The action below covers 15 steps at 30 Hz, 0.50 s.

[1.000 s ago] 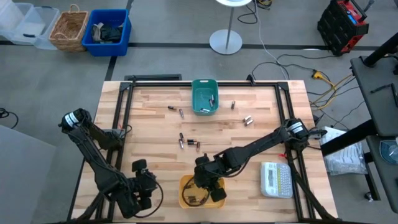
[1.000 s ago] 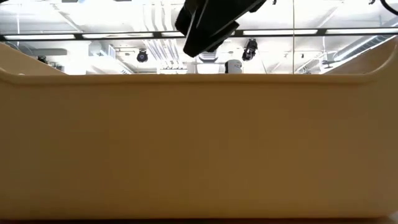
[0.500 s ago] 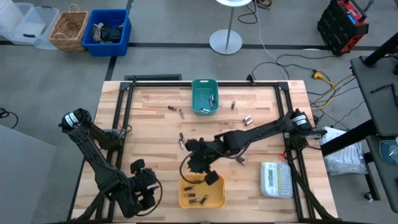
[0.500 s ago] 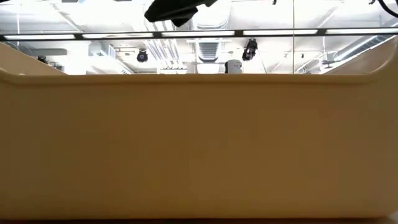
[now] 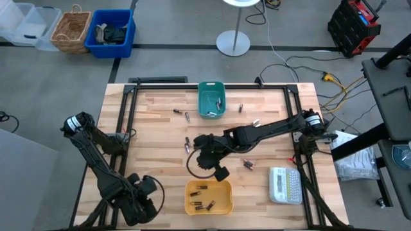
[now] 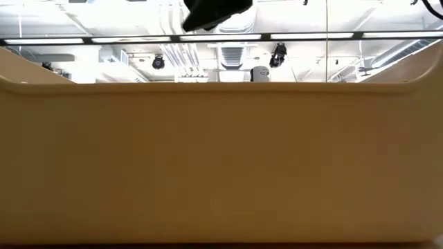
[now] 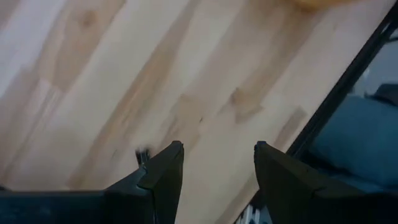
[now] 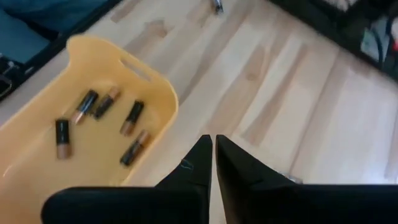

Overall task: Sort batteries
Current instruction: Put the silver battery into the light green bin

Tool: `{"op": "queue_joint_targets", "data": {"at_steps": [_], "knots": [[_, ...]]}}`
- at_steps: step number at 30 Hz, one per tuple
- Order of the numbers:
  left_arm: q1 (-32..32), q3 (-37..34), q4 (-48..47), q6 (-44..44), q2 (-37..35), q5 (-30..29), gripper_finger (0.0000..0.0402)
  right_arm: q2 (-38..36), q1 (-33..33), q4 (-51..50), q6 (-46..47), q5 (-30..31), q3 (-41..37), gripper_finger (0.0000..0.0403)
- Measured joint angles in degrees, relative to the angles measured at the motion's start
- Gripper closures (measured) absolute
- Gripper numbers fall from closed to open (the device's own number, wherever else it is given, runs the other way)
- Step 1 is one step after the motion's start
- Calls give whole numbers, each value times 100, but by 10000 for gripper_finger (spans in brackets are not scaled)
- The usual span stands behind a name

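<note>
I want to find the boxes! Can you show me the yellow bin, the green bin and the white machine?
Yellow bin (image 5: pixel 226 190), high view, on its right rim.
Green bin (image 5: pixel 208 88), high view, on its far rim.
White machine (image 5: pixel 286 185), high view, on its keypad.

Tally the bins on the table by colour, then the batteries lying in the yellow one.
Yellow bin: 1
Teal bin: 1
Batteries in the yellow bin: 5, counted in the right wrist view
Total: 7 things, 2 bins and 5 batteries
</note>
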Motion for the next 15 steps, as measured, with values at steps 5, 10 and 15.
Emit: {"op": "queue_joint_targets", "data": {"at_steps": [5, 10, 15], "knots": [[-64, 0, -226, 0, 4, 128, 226, -115, -59, -117, 153, -1, -214, 390], [-288, 0, -277, -4, 30, 412, 226, -293, -145, -194, 523, -8, -436, 390], [-718, -4, -311, -124, 167, 248, 226, -436, -178, -251, 804, 0, -742, 390]]}}
